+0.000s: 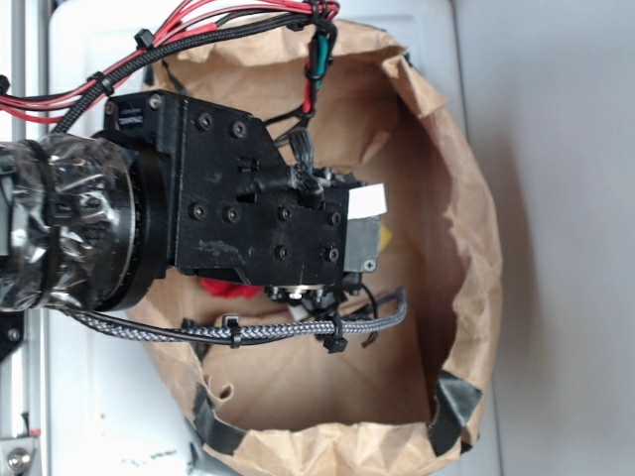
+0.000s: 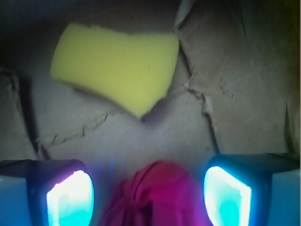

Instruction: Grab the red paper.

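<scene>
Sitting crumpled between the pincer [image 2: 148, 195] fingers, the red paper [image 2: 153, 195].

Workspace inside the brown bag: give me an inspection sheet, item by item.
Surface: creased floor of the brown paper bag, its rim taped black at corners.
Job's things: crumpled red paper wad, lying between the claw's fingers.
Clutter: yellow wedge-shaped foam sponge, apart from the red paper.
Grippers: black claw open, straddling the red paper, fingers not closed on it.
Cables: red wires and braided sleeving along the arm.
Surroundings: pale tabletop around the bag.
</scene>
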### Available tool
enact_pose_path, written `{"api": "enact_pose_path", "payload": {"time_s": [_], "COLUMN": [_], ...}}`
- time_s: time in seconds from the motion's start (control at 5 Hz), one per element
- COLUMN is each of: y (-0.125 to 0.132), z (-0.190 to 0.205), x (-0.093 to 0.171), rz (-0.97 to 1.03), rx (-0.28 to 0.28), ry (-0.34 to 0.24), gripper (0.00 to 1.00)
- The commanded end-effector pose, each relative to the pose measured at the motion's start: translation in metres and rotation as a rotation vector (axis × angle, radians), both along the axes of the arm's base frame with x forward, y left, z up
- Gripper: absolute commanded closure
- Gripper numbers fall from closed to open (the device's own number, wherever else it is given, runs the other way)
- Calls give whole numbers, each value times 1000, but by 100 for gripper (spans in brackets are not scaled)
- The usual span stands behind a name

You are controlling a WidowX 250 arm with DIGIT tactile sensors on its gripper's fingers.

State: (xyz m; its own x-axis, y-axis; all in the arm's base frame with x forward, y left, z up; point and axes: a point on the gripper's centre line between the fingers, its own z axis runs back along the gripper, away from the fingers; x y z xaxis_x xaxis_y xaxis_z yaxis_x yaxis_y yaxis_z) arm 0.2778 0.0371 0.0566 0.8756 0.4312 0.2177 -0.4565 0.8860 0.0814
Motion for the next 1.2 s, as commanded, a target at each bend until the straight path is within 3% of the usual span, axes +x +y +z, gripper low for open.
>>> {"api": "enact_pose_path", "payload": {"time_s": [0.0, 0.2, 0.6, 1.0], "y": [14, 16, 20, 25], "z": [6, 7, 22, 22], "x": [-8, -10, -22, -29], "rz": [-11, -28, -80, -106], "rx": [25, 24, -44, -49], "ry": [-8, -2, -17, -9], "gripper": [0, 0, 0, 0]}}
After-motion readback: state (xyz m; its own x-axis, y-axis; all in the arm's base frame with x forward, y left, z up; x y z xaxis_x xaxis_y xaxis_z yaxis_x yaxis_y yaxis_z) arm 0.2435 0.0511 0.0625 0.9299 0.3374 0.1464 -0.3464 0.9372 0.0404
